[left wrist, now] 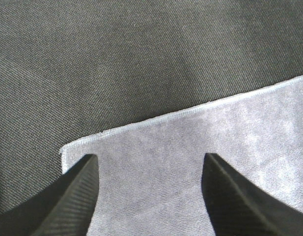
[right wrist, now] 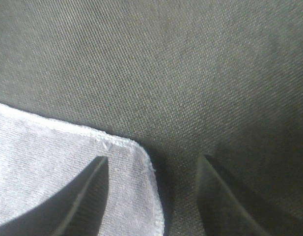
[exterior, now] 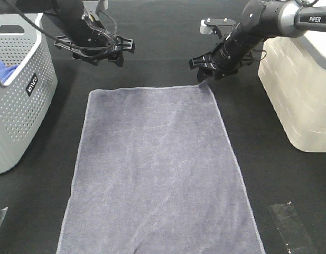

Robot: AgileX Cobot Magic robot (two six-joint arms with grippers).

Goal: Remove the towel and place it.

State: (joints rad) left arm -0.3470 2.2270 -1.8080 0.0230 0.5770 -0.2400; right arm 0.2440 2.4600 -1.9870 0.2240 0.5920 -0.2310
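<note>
1. The right arm [exterior: 281, 17] has the word "PIPER" in white letters on its dark upper segment.
2. The grey basket [exterior: 15, 127] at the left has a small black label [exterior: 32, 83] with white letters, turned sideways. I cannot read them with certainty.

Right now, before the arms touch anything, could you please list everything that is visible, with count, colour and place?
towel: one, grey-lavender, spread flat in the middle
table cover: one, black, under everything
basket: one, grey, perforated, at the left edge
cloth: one, bright blue, inside the basket
bin: one, cream white, at the right edge
clear strips: two, transparent, one front right and one front left on the cover
left gripper: one, black, open, over the towel's far left corner
right gripper: one, black, open, over the towel's far right corner
</note>
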